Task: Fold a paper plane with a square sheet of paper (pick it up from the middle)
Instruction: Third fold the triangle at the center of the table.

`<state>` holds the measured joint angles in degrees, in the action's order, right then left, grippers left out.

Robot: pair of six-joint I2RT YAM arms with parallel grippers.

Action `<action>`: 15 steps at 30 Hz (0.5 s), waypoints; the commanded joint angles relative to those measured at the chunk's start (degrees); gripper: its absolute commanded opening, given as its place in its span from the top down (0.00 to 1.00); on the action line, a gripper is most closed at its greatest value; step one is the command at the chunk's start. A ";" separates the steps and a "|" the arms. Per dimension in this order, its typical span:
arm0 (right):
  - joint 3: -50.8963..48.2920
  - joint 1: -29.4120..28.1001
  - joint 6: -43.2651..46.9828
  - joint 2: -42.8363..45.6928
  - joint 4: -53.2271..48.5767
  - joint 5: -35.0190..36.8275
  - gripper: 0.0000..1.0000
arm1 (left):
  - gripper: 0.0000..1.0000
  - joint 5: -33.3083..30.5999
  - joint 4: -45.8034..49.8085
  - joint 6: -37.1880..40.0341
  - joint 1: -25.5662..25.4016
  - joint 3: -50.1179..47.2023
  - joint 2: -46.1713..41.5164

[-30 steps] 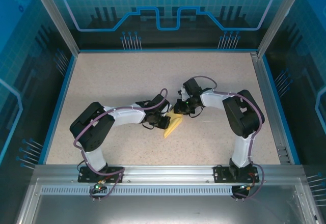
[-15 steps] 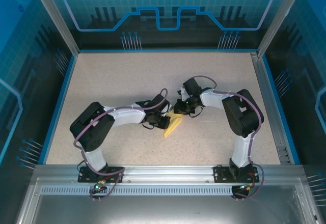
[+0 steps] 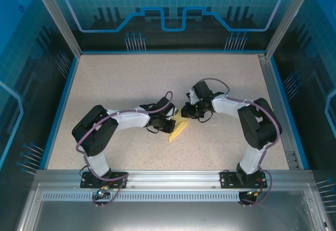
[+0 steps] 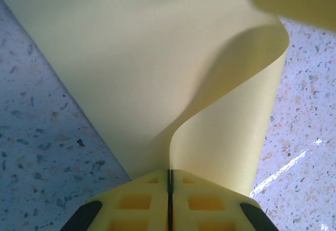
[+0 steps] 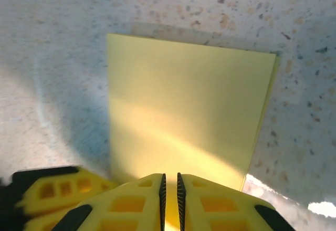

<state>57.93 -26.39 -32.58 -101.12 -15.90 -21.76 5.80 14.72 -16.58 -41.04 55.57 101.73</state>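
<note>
- My left end effector is clenched. Its two yellow fingers meet along a thin seam, and an edge of the pale-yellow paper is pinched in that seam.
- From the pinch the paper rises, curls over in an S-bend and spreads away above the speckled tabletop.
- My right end effector has its fingers almost together, with a narrow open gap between them, the yellow paper showing through it. I cannot tell whether they nip the paper or only stand over it.
- Just ahead of those fingers, the right wrist view shows a flat panel of the paper lying on the tabletop. A second layer's edge shows along its right side.
- From the top camera the paper is a narrow folded strip, tapering toward its near end, around the middle of the tabletop. The left end effector is at its left side and the right one at its far end.
- The left arm reaches in from the near left and the right arm from the near right, elbows bent outward.
</note>
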 commanded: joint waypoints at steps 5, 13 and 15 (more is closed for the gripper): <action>-8.97 -0.52 -5.65 7.16 8.82 -6.74 0.84 | 0.91 -1.23 1.80 -0.38 0.47 -0.29 0.12; -10.50 -4.12 -8.67 3.82 13.47 -7.72 0.85 | 0.91 -1.22 1.80 -0.38 0.43 -0.75 -0.35; -10.38 -4.28 -8.99 3.24 13.84 -7.82 0.85 | 0.91 -1.27 1.78 -0.39 0.46 -0.90 -0.48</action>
<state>47.24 -30.02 -40.01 -96.68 -4.64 -28.12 5.80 14.72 -16.56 -41.04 55.55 101.73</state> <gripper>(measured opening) 0.153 0.090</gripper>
